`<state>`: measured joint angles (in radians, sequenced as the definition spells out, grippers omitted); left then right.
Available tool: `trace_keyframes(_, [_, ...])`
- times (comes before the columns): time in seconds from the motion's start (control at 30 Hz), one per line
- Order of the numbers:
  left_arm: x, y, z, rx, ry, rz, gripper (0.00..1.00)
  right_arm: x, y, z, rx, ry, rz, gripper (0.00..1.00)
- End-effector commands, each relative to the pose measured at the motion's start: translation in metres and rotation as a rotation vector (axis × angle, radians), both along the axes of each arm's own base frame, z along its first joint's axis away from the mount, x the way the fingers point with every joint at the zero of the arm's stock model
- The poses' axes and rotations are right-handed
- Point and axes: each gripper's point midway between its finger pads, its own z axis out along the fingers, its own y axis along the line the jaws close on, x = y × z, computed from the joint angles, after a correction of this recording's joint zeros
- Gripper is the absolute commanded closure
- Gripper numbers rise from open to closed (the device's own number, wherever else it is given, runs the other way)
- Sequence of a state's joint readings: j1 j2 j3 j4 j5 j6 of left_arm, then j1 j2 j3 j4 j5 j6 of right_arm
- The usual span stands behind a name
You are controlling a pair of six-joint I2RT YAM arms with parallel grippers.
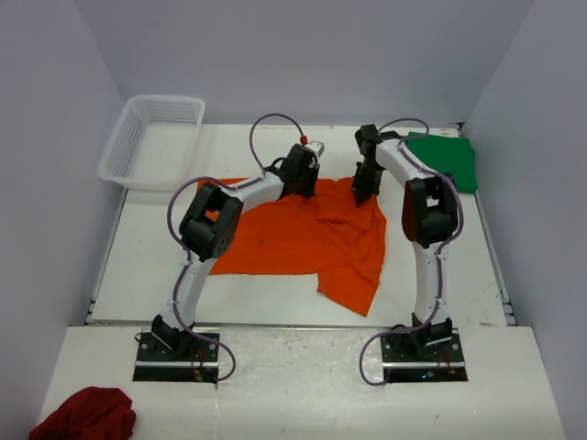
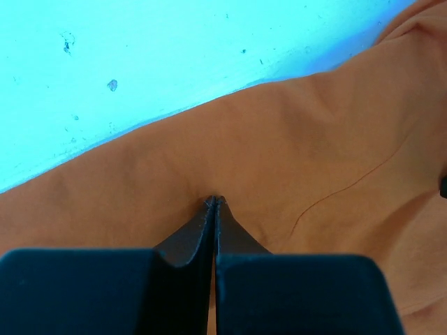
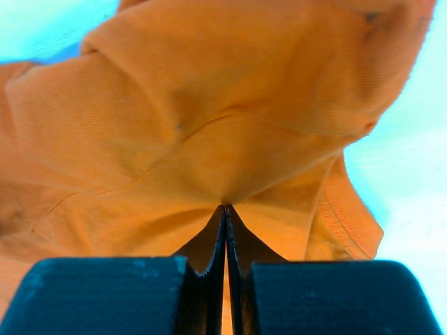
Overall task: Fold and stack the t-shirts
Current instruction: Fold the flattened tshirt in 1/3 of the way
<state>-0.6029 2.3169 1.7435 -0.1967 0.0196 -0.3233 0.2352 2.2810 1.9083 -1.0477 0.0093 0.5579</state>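
Step, I think: first fold, orange shirt (image 1: 293, 240) spread on table (image 1: 147, 266) | left hand (image 2: 215, 201) and right hand (image 3: 225, 208) pinched tight on its far edge | next: I should open both and let go of it.

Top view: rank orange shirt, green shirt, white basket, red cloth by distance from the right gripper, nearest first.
From the right gripper:
1. orange shirt: pinched in its jaws, spread in the middle.
2. green shirt: just to its right, far right corner.
3. white basket: far left corner.
4. red cloth: near left corner.
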Motion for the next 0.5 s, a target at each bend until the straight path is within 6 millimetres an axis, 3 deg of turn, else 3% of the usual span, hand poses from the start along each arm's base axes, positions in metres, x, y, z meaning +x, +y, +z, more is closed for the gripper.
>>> trace_keyframes(0.0, [-0.003,0.017,-0.001,0.02,0.035,0.042,1.0,-0.001,-0.009,0.006,-0.032,0.013,-0.055,1.0])
trace_keyframes(0.37, [0.005,0.04,-0.013,0.081,0.032,0.078,1.0,0.006,-0.019,0.01,0.012,-0.001,-0.112,1.0])
trace_keyframes(0.47, [0.009,0.039,-0.009,0.079,0.003,0.052,1.0,0.011,-0.023,0.022,0.019,-0.043,-0.1,1.0])
